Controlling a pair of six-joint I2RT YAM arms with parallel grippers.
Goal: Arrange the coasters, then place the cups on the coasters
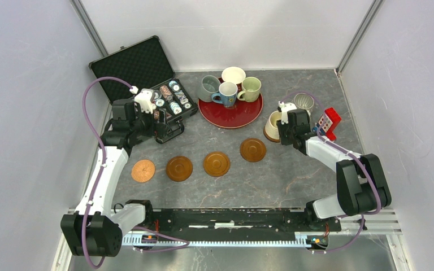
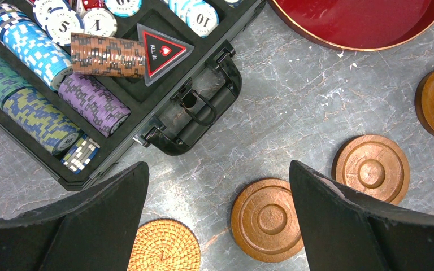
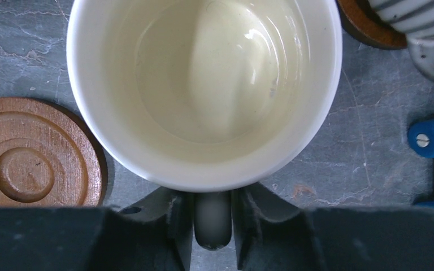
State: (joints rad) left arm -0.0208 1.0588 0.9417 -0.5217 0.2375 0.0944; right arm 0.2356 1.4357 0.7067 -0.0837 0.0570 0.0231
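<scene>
The right end effector (image 3: 212, 200) is clamped on the handle of the cream-yellow round mug (image 3: 203, 84), with one finger on each side. This mug is on the right part of the grey stone-look bench (image 1: 285, 180), near the ribbed grey-white mug (image 1: 304, 101). A brown round wooden coaster (image 3: 31, 158) lies under the cream-yellow mug and is partly hidden by it. The ribbed mug has another brown coaster (image 3: 367, 28) under it.

The left end effector (image 2: 217, 169) has its fingers wide apart and holds nothing. It hangs over the bench beside the open black case of poker chips (image 1: 135, 65).

Four coasters lie in a row in the middle of the bench, apart from each other: a lighter copper coaster (image 1: 143, 170) at the left end, then three dark brown coasters (image 1: 179, 168).

The big shiny red round tray (image 1: 243, 116) is at the back. Four mugs stand close together on it: a grey mug (image 1: 209, 87), a reddish mug that is white inside (image 1: 233, 75), a pale green mug (image 1: 251, 88) and a light blue mug (image 1: 226, 93).
</scene>
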